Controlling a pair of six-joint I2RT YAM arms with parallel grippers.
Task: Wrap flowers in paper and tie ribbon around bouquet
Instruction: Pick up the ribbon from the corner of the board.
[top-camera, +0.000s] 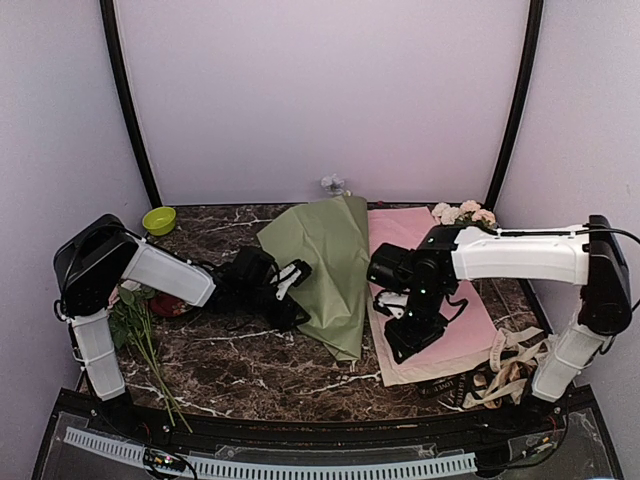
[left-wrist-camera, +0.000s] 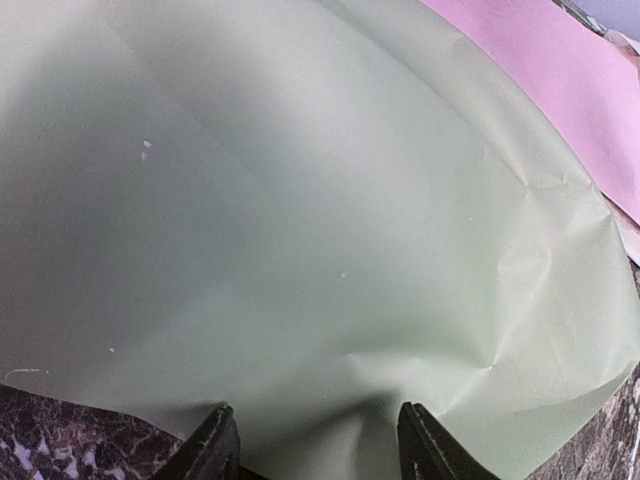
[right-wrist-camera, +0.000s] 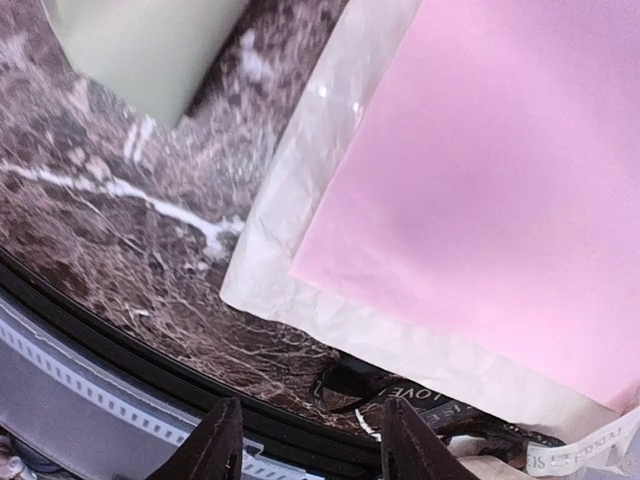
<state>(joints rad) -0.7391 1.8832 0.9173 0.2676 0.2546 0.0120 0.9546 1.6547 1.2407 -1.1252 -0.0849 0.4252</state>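
The sage-green paper lies creased and partly folded over in the middle of the table, and it fills the left wrist view. My left gripper is at its left edge, open, with the sheet's puckered edge running between the spread fingers. The flowers lie at the far left by the left arm, showing leaves and long stems. My right gripper hangs open and empty over the pink sheet's near corner. The black ribbon with pale lettering lies just beyond its fingertips, at the table's front.
A pink sheet on a crinkled white sheet lies right of the green paper. Pink-and-white blossoms rest at the back right. A cream ribbon is piled at the front right. A lime bowl sits back left.
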